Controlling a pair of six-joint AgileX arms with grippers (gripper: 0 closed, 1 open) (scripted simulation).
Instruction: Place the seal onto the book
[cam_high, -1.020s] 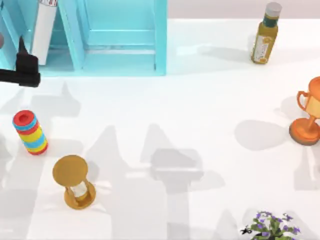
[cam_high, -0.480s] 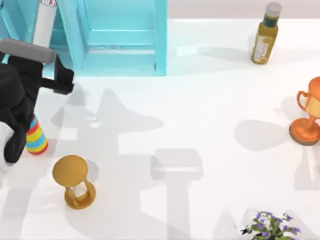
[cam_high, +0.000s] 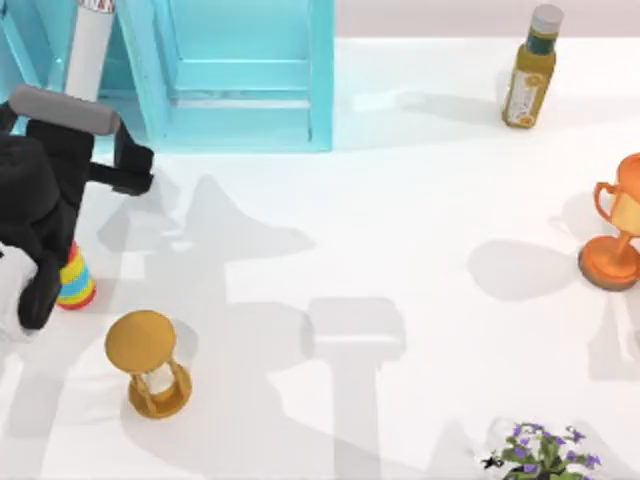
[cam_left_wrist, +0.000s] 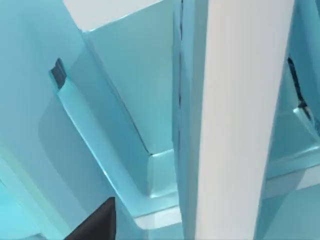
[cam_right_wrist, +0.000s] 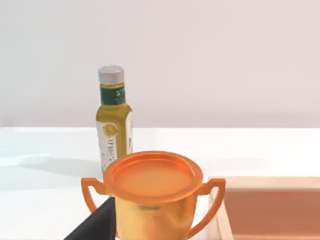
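Note:
The seal and the book are out of view. My left gripper (cam_high: 128, 168) hangs at the table's left side, just in front of the cyan shelf unit (cam_high: 240, 75) and next to a white tube (cam_high: 90, 45) standing in it. Its black arm (cam_high: 35, 215) covers the upper part of a striped ring stack (cam_high: 75, 280). In the left wrist view the shelf's cyan walls (cam_left_wrist: 115, 100) and the white tube (cam_left_wrist: 240, 115) are very close. A dark edge of my right gripper (cam_right_wrist: 97, 222) sits just in front of the orange trophy cup (cam_right_wrist: 152, 192).
An orange-brown hourglass (cam_high: 147, 362) stands at the front left. A yellow-green bottle (cam_high: 530, 70) is at the back right, the trophy cup (cam_high: 615, 235) at the right edge and a purple-flowered plant (cam_high: 545, 452) at the front right. The table's middle is bare white.
My left arm has swung in from the left edge over the ring stack, then edged slightly right and away from the shelf. Nothing else has moved.

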